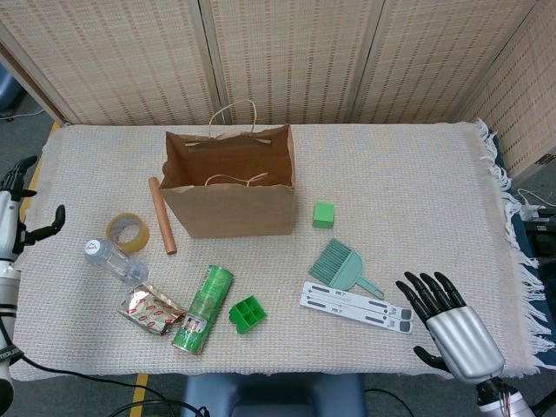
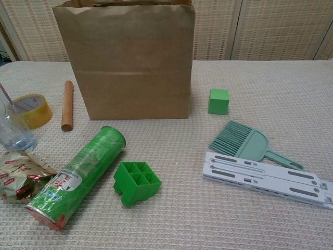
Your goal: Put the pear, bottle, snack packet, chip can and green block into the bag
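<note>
While my left hand [image 1: 19,208] and right hand [image 1: 452,323] hover spread and unladen, the bag [image 1: 233,187] stands upright beside the green block [image 1: 323,215].

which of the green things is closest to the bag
The small solid green block, sitting just right of the paper bag. The chip can, gridded green piece and green brush all lie further toward the table's front.

A staged lab: cloth-covered table [image 1: 391,174] ringed by woven screens [image 1: 287,52]
</note>
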Robot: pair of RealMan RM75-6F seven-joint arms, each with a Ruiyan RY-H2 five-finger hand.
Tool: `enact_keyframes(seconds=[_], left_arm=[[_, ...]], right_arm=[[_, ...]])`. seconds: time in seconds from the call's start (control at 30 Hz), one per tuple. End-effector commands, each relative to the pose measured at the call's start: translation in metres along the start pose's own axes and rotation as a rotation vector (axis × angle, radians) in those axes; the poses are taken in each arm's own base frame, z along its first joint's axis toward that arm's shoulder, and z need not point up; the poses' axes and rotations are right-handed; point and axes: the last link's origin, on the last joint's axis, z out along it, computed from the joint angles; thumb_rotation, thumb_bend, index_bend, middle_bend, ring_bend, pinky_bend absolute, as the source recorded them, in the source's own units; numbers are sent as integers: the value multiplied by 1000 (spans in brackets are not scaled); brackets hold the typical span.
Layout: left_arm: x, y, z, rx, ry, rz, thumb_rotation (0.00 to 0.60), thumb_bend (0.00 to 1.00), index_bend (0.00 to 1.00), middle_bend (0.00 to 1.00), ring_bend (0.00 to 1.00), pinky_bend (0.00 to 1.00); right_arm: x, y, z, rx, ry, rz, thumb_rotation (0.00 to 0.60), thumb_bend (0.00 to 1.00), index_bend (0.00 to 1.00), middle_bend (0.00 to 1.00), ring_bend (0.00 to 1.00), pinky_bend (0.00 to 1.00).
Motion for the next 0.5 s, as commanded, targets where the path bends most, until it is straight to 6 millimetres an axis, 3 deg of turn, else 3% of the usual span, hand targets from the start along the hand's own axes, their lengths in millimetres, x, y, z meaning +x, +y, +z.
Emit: enact_keyframes(seconds=[0.03,0.27,0.5], left_arm=[[1,-44,-27,52,-56,-20,600,390,22,0,4,226],[-41,-84,-63,56,-237,-65,600,334,0,0,0,150],[-73,-102,-62,65,-326,-45,600,328,0,0,0,109]], right_arm=[[0,-1,0,2,-2,3,600,59,0,0,0,0],[-1,-2,0,9,-9,4,600,59,0,0,0,0],[0,-4,0,14,-7,10,600,59,0,0,0,0]])
